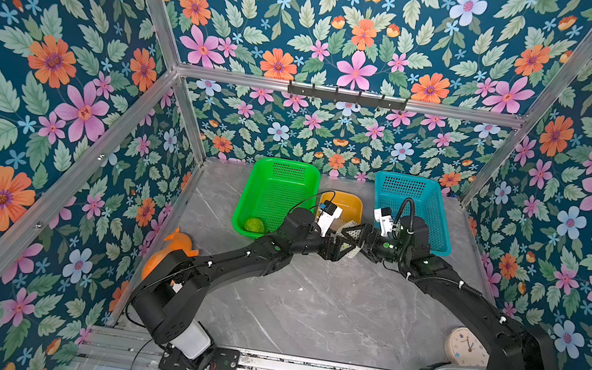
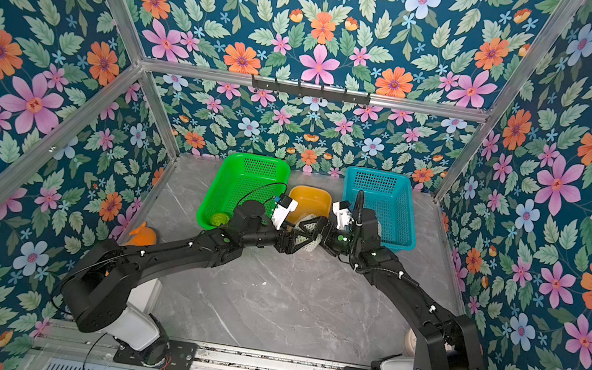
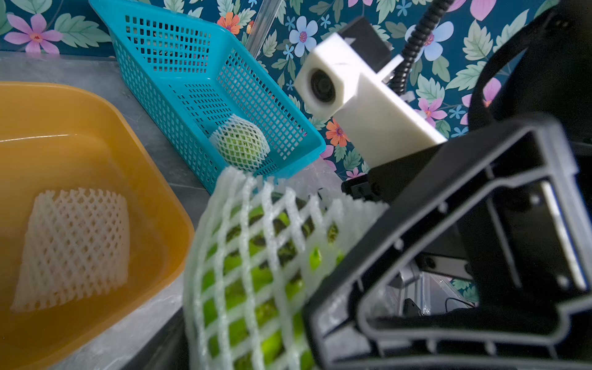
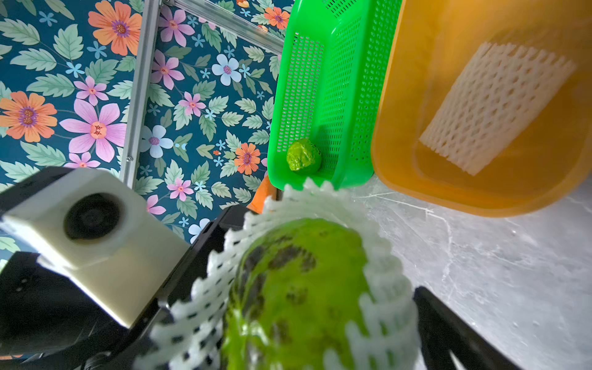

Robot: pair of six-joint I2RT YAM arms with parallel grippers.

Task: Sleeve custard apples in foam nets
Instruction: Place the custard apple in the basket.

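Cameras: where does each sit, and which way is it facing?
Top views: stereo head high at the front, looking down toward the back wall; both whole arms, left pincer and right pincer meeting at the netted custard apple.
Left wrist: on the left arm, facing orange tub and blue basket; shows the right wrist camera.
Right wrist: on the right arm, facing green basket and tub; shows the left wrist camera.
Shared: both wrist views catch that apple and the tub's spare net.
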